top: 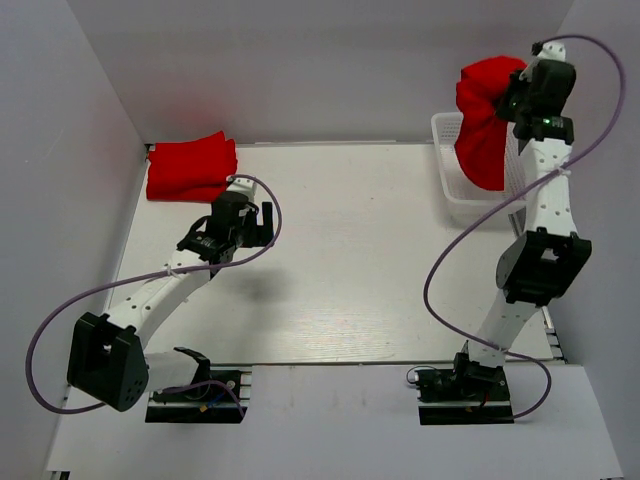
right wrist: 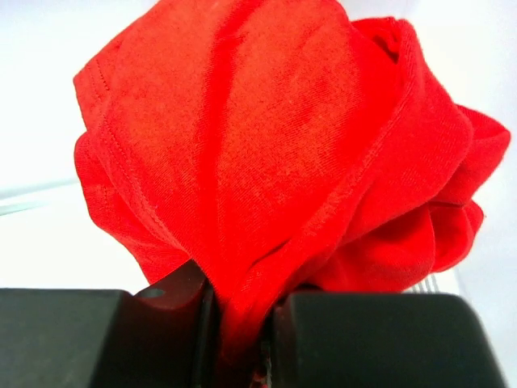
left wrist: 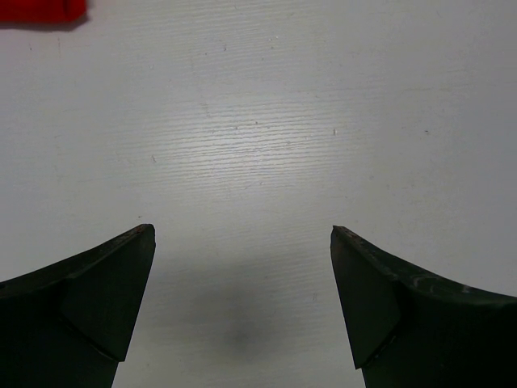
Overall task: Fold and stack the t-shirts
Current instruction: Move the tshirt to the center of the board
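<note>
A folded red t-shirt (top: 190,168) lies at the table's far left corner; its edge shows in the left wrist view (left wrist: 40,10). My left gripper (top: 256,222) is open and empty just right of it, over bare table (left wrist: 242,234). My right gripper (top: 512,100) is shut on a crumpled red t-shirt (top: 485,120) and holds it high, hanging over the white mesh basket (top: 448,170). In the right wrist view the cloth (right wrist: 275,153) bunches out from between the fingers (right wrist: 170,323).
The white basket stands at the table's far right, against the right wall. White walls close in the table on the left, back and right. A purple cable loops beside each arm.
</note>
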Controlling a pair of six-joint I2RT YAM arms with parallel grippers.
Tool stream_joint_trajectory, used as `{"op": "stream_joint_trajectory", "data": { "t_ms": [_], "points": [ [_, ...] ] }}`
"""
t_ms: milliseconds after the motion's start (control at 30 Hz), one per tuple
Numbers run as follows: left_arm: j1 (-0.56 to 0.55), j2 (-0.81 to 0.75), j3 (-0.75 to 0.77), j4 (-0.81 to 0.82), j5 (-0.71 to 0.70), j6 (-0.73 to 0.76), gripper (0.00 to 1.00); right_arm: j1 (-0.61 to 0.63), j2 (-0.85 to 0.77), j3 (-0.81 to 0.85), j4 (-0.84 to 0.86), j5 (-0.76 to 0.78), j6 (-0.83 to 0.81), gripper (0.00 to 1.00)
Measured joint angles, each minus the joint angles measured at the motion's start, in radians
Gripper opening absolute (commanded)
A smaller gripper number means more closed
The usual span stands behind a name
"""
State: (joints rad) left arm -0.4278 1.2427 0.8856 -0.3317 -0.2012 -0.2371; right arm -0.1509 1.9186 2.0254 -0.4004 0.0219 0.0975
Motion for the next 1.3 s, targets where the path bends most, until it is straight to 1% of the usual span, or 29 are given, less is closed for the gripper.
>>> {"op": "stream_joint_trajectory", "data": {
  "t_ms": [233, 400, 467, 533, 633, 800, 833, 867, 933, 967, 1000, 1167, 1300],
  "points": [
    [0.0, -0.01, 0.0, -0.002, 0.0, -0.013, 1.0, 0.037, -0.197, 0.04, 0.05, -0.307, 0.006, 0.0],
    [0.0, -0.033, 0.0, -0.001, -0.001, -0.03, 1.0, 0.116, -0.258, 0.037, 0.113, -0.542, 0.039, 0.0],
    [0.0, -0.04, 0.0, -0.001, -0.001, -0.035, 1.0, 0.168, -0.273, 0.005, 0.138, -0.61, 0.051, 0.0],
    [0.0, -0.043, 0.0, -0.001, -0.001, -0.041, 1.0, 0.23, -0.291, -0.08, 0.19, -0.653, 0.055, 0.0],
    [0.0, -0.047, 0.0, -0.001, 0.0, -0.046, 1.0, 0.331, -0.298, -0.231, 0.224, -0.685, 0.052, 0.0],
    [0.0, -0.05, 0.0, -0.005, -0.001, -0.053, 1.0, 0.503, -0.264, -0.568, 0.357, -0.653, 0.065, 0.0],
    [0.0, -0.055, 0.0, -0.005, -0.002, -0.054, 1.0, 0.53, -0.254, -0.634, 0.375, -0.637, 0.072, 0.02],
    [0.0, -0.06, -0.001, -0.005, -0.002, -0.056, 1.0, 0.554, -0.24, -0.692, 0.384, -0.622, 0.079, 0.12],
    [0.0, -0.074, -0.002, -0.004, -0.002, -0.059, 1.0, 0.588, -0.206, -0.772, 0.396, -0.591, 0.087, 0.25],
    [0.0, -0.079, -0.002, -0.003, -0.002, -0.06, 1.0, 0.6, -0.187, -0.8, 0.397, -0.573, 0.094, 0.34],
    [0.0, -0.082, -0.002, -0.003, -0.002, -0.06, 1.0, 0.61, -0.171, -0.822, 0.397, -0.554, 0.101, 0.9],
    [0.0, -0.083, -0.002, -0.004, -0.001, -0.061, 1.0, 0.634, -0.156, -0.859, 0.417, -0.461, 0.105, 0.9],
    [0.0, -0.074, -0.002, -0.004, 0.007, -0.06, 1.0, 0.644, -0.199, -0.856, 0.418, -0.389, 0.082, 0.9]
  ]
}}
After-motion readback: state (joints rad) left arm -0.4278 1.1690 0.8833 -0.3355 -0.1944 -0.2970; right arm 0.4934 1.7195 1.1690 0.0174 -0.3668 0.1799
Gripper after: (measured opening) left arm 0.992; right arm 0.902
